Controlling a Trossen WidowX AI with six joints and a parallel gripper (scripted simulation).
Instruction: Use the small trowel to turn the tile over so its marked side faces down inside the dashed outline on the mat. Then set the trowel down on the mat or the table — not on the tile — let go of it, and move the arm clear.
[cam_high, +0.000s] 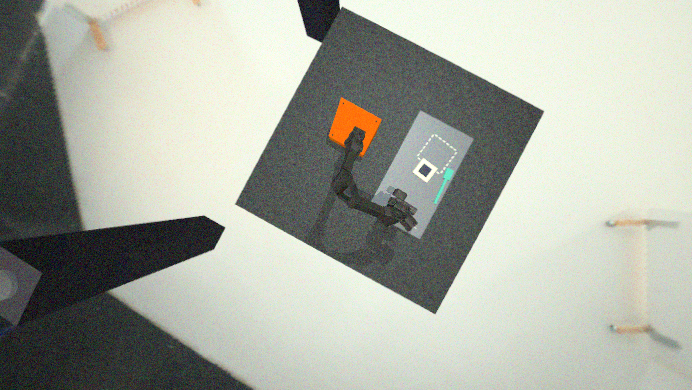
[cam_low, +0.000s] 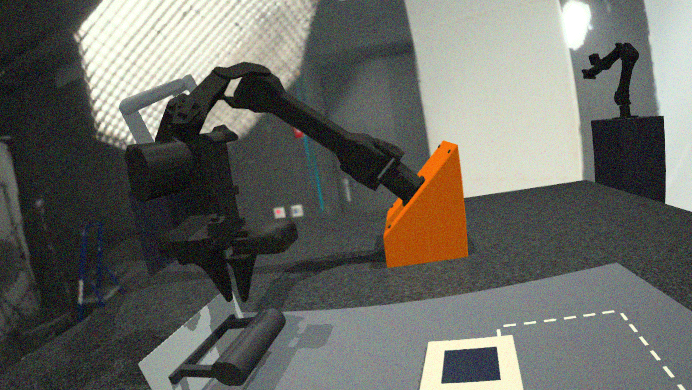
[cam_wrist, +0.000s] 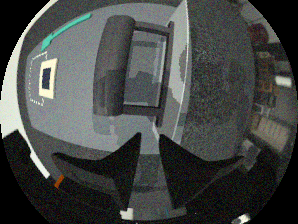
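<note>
The cream tile (cam_high: 416, 170) (cam_low: 433, 367) (cam_wrist: 51, 77) lies flat, its dark blue square facing up, at the near edge of the dashed outline (cam_high: 434, 135) (cam_low: 623, 316). A trowel with a thick dark handle (cam_low: 252, 347) (cam_wrist: 108, 70) rests on its side, its pale blade (cam_low: 172, 345) (cam_wrist: 181, 55) standing on edge. My gripper (cam_low: 237, 300) (cam_wrist: 150, 136) is open by a narrow gap and empty, pointing down above the trowel's far end. The trowel is mostly hidden under the arm in the top view.
The grey mat (cam_high: 407, 145) (cam_low: 380, 335) (cam_wrist: 75, 117) carries these things. A thin teal tool (cam_high: 440, 191) (cam_wrist: 72, 25) with a square head lies near the mat's edge, beside the outline. The arm's orange base (cam_high: 357, 114) (cam_low: 432, 220) stands on the dark table beyond the mat.
</note>
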